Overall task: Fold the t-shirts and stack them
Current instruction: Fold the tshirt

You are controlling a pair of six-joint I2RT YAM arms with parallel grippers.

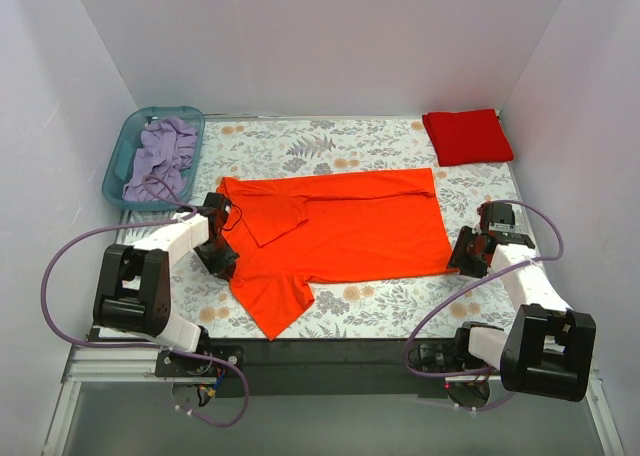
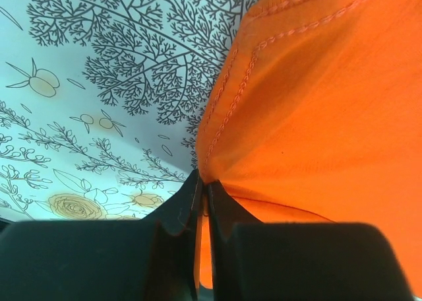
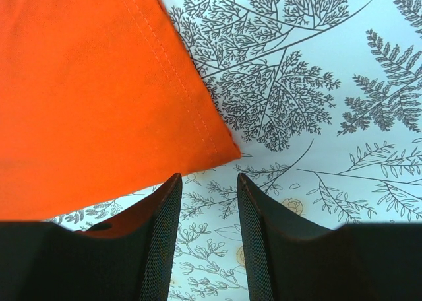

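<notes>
The orange t-shirt lies flat and sideways in the middle of the desk. Its bottom edge points right. One sleeve is folded in on top of the shirt. The other sleeve sticks out toward the near edge of the desk. The cloth is smooth, with a line of stitches along its edges.

The left arm is bent and reaches low across to the shirt's left edge. The left fingers are pressed together and pinch the orange cloth by a stitched seam.

The right arm is bent too and reaches in low at the shirt's near right corner. The right fingers are spread apart. The corner lies just in front of the gap, and nothing is between them.

The red t-shirt sits folded in a neat square at the far right corner of the desk. A blue basket at the far left holds a purple cloth.
</notes>
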